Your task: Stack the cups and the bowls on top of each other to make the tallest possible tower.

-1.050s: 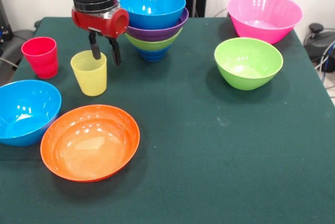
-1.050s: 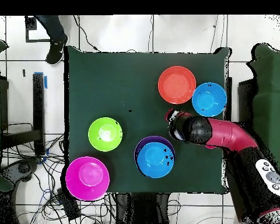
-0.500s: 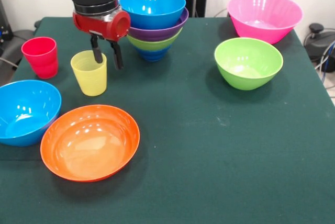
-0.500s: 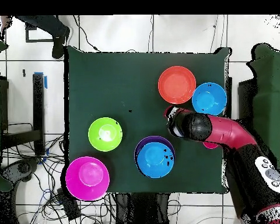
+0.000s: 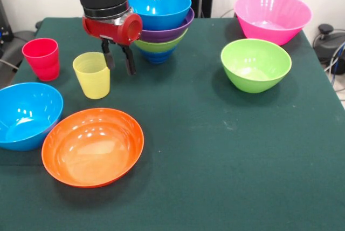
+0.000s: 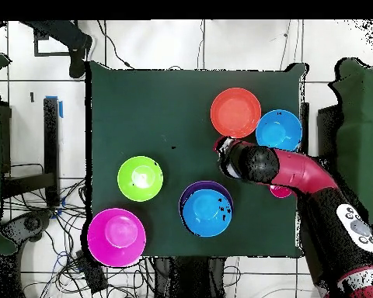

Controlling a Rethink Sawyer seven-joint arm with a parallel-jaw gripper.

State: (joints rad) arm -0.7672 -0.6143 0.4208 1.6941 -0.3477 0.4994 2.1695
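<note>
My gripper (image 5: 119, 59) hangs open just right of the translucent yellow cup (image 5: 92, 75), with nothing between its fingers. In the overhead view the gripper (image 6: 223, 150) and arm cover the yellow cup. The red cup (image 5: 42, 58) stands at the left edge. Behind the gripper is the tower (image 5: 159, 24): a light blue bowl on purple, lime green and a dark blue base, also seen from above (image 6: 206, 209). Loose bowls: orange (image 5: 92, 146), light blue (image 5: 26, 115), lime green (image 5: 255, 64), big pink (image 5: 272, 17).
From above, the orange bowl (image 6: 235, 112) and the light blue bowl (image 6: 279, 131) sit close to the arm. A person's leg (image 6: 65, 35) shows beyond the table's far left corner. Cables lie on the floor around the table.
The gripper has shifted from over the yellow cup's rim to the cup's right side, nearer the tower. It stays open. No cup or bowl has moved.
</note>
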